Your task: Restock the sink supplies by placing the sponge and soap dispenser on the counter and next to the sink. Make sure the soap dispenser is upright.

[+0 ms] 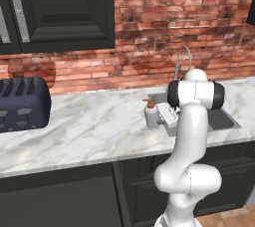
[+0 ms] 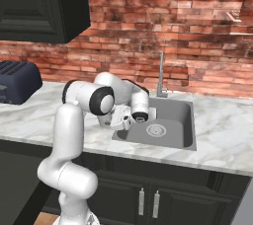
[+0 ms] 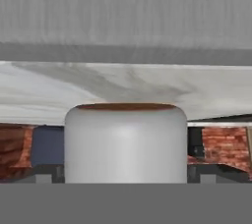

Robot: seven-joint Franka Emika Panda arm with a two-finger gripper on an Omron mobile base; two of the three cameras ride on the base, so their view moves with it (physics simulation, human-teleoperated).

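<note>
The soap dispenser (image 1: 151, 115) stands upright on the counter (image 1: 89, 131) just left of the sink (image 2: 173, 120), the end effector (image 1: 167, 115) close against it, grip state undeterminable; that item looks placed, and the sponge remains outstanding.

Veined polished marble counter (image 1: 94, 131), matt grey sink (image 2: 183, 120), smooth white soap dispenser (image 1: 151, 115)

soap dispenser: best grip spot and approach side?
Grip the soap dispenser on its white rounded body, below the orange-brown pump, coming in level from the sink side. It stands upright on the counter just left of the basin, so a side pinch on the cylinder probably keeps it upright. The gripper is already at that side; its jaw state is unclear.
</note>
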